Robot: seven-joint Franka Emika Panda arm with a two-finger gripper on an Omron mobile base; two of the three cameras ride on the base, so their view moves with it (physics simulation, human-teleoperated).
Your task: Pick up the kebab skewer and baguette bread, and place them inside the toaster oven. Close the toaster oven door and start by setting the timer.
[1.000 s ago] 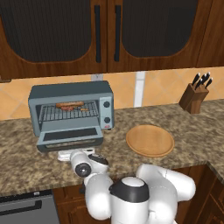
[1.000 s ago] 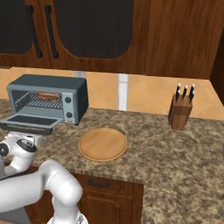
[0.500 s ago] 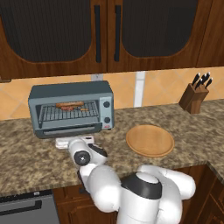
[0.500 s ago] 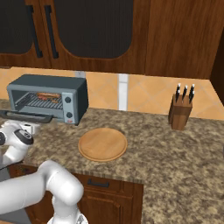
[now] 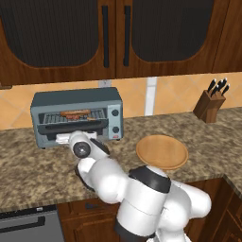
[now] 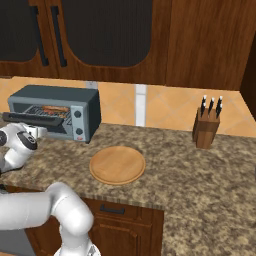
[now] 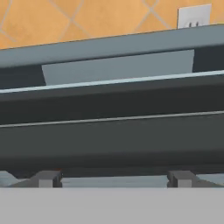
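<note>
The grey-blue toaster oven (image 5: pixel 75 101) stands at the back left of the counter. On its wire rack lie the dark reddish kebab skewer (image 5: pixel 69 114) and, beside it, the golden baguette bread (image 5: pixel 84 112); they are too small to tell apart cleanly. The toaster oven door (image 5: pixel 71 127) is tilted about halfway up. My gripper (image 5: pixel 64 138) is right below the door's front edge, open. In the hand view the door's dark handle (image 7: pixel 113 131) is very close, and my gripper (image 7: pixel 113 179) has its fingertips (image 7: pixel 46 178) wide apart with nothing held. From the right, the oven (image 6: pixel 55 102) and gripper (image 6: pixel 37 131) show too.
A round wooden board (image 5: pixel 162 152) lies on the granite counter (image 5: pixel 28 165) right of the oven. A knife block (image 5: pixel 210 105) stands at the back right. The oven's knob panel (image 5: pixel 115 118) is on its right side. Dark wood cabinets (image 5: pixel 118 38) hang above.
The oven door has swung up from lying flat to roughly half closed. My hand has risen and moved toward the oven with it, fingers staying wide apart.
</note>
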